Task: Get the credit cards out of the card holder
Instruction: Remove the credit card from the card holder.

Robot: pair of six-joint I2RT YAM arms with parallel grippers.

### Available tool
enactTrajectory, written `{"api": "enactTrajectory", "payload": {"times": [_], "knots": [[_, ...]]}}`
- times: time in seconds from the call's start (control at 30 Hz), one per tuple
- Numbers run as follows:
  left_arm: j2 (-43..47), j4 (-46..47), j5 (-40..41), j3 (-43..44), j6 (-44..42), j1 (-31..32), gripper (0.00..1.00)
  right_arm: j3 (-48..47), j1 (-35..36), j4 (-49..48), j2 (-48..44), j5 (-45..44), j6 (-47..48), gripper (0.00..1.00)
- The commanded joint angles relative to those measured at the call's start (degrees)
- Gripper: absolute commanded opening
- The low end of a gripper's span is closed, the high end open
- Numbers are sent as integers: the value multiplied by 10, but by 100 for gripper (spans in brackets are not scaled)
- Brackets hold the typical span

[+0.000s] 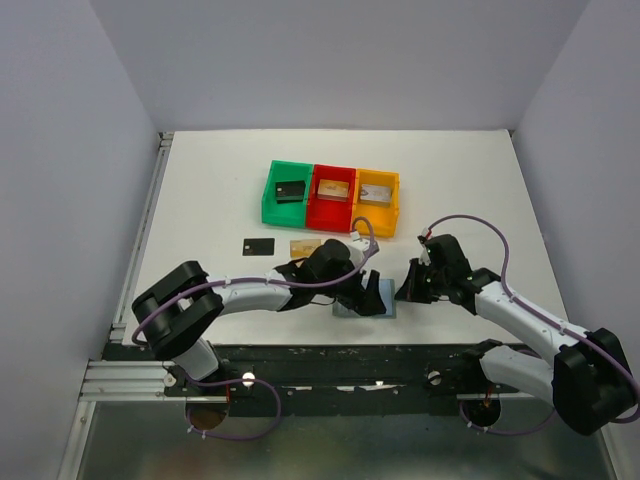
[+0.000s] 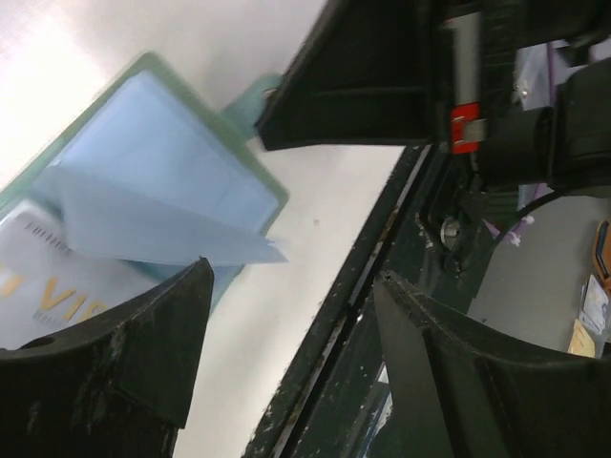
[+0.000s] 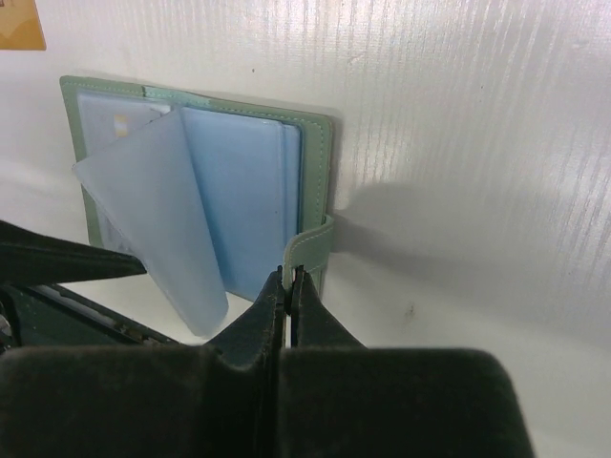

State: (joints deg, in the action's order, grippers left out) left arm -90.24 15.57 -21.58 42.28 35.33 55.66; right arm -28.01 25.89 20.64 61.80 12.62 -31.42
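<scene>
- Top external view shows the white tabletop point(image 1: 200, 200) with a green bin point(image 1: 280, 216), a red bin point(image 1: 330, 218) and a yellow bin point(image 1: 376, 223) in a row toward its far edge. Each holds a flat, card-like piece.
- The card holder point(image 3: 248, 181) lies open and flat at the middle of the near edge, between the two arms. Its blue sleeves face up and one sleeve curls loose.
- Two credit cards are already out on the tabletop between the bins and the holder: a black card point(image 1: 258, 245) and a golden-tan card point(image 1: 305, 246).
- A pale card with gold print point(image 2: 48, 286) sits inside the holder, under the loose sleeve.
- The left gripper point(image 2: 291, 286) hangs over the holder with its jaws wide apart and empty. The printed card lies just off its left finger, and the card's long side runs roughly across the gap.
- The right gripper point(image 3: 289, 281) has its jaws shut, tips at the holder's edge by the strap tab point(image 3: 310, 250). They appear to pinch the tab.
- Judged from this, the left arm is nearer the card and should make the pull.
</scene>
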Motion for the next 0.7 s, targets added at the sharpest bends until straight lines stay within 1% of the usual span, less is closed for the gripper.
{"api": "enactTrajectory", "payload": {"times": [0.0, 0.1, 0.17, 0.37, 0.4, 0.5, 0.57, 0.63, 0.67], "knots": [[-20, -20, -34, 53, -48, 28, 80, 10, 2, -10, 0, 2, 6, 0], [-33, -41, -34, 75, -60, 40, 80, 9, 3, -9, 0, 0, 7, 0], [-28, -41, -25, 72, -61, 40, 80, 9, 3, -5, -4, -3, 7, 0], [58, -13, 43, -3, -40, 31, 82, 7, 3, 17, -19, -22, 13, 2], [76, -9, 53, -18, -33, 24, 82, 5, 3, 22, -22, -26, 14, 5], [118, 1, 75, -61, -11, -1, 82, -4, 3, 42, -38, -35, 18, 30], [144, 5, 87, -89, 3, -20, 81, -15, 3, 58, -55, -38, 23, 43], [167, -1, 102, -110, 13, -37, 81, -32, 3, 80, -74, -48, 26, 52], [175, -5, 108, -118, 18, -46, 81, -48, 2, 101, -83, -59, 27, 61]]}}
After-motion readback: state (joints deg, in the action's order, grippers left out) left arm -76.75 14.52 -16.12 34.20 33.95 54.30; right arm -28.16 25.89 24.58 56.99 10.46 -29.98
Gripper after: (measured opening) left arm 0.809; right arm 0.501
